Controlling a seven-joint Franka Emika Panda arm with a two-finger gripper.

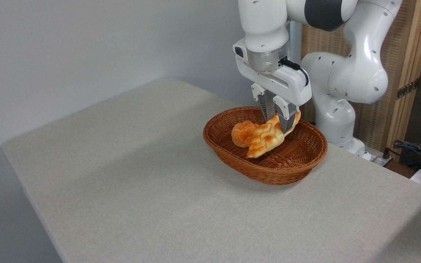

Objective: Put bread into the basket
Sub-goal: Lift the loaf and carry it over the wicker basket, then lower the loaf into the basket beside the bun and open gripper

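The white arm (342, 65) comes down from the top of the scene, and its pincer (278, 122) points straight down into the basket (232, 155). The two fingers are clamped on the bread (265, 140), gripping the long braided loaf close to its upper end. That end pokes out past the fingers toward 2 o'clock, while the other pointed tip slants down toward 7 o'clock and sits low inside the basket. From where I stand I cannot quite tell whether that lower tip touches the woven bottom or hangs just above it.

Right beside the loaf, at its 10 o'clock, lies a small round bun (242, 133), also inside the basket and seemingly touching the loaf. Both are golden-orange with paler creases.

The basket is oval, reddish-brown wicker with a thick rim, and it rests on the grey worktop (122, 175) toward the 2 o'clock part of its surface, near the far right edge. The arm's base stands just behind the basket at about 2 o'clock from it. Behind the arm is a wooden slatted panel (404, 73), and at the 4 o'clock edge of the scene some dark cables (418, 149) lie off the worktop
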